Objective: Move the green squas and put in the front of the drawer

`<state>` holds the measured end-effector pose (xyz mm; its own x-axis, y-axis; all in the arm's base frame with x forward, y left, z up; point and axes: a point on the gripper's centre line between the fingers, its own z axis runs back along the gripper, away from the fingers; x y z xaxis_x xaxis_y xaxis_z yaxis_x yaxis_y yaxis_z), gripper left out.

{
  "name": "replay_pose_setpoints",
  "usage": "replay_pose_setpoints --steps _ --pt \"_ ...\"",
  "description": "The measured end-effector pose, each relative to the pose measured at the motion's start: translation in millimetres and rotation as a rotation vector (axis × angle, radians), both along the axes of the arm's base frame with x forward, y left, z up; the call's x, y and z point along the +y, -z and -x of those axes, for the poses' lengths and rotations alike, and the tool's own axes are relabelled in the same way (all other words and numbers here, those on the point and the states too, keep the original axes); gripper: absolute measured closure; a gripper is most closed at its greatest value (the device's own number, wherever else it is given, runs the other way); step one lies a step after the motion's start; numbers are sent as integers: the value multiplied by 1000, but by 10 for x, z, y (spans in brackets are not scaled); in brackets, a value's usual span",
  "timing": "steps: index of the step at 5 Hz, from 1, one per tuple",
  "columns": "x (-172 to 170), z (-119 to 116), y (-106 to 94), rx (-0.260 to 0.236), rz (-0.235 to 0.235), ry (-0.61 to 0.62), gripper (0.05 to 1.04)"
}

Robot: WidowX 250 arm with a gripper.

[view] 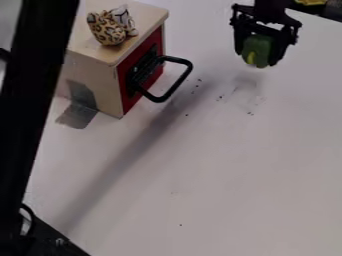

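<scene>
Camera view: pale table (220, 185) is supporting wooden drawer (100, 82); gripper (261, 56) is clasping green squash (262, 46), fingers parted squash-wide.

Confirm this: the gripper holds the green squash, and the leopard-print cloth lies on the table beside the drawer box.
Wrong place: the camera view shows the leopard-print cloth on top of the drawer box. The gripper does hold the green squash.
</scene>
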<state>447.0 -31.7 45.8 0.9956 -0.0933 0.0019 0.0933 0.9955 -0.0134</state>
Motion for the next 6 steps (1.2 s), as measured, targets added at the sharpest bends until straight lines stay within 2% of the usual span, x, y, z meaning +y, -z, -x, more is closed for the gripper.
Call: replay_pose_setpoints --steps 1,2,3,4,5,6 --pt "-4 -7 196 20 -21 2 202" --pt "-8 -23 213 10 -28 2 165" --pt "-8 -29 210 7 -27 -7 82" --pt "-39 -9 145 8 -7 -16 85" --pt "-49 -11 -332 -65 10 -25 85" --pt "-26 110 -664 -41 38 -53 85"
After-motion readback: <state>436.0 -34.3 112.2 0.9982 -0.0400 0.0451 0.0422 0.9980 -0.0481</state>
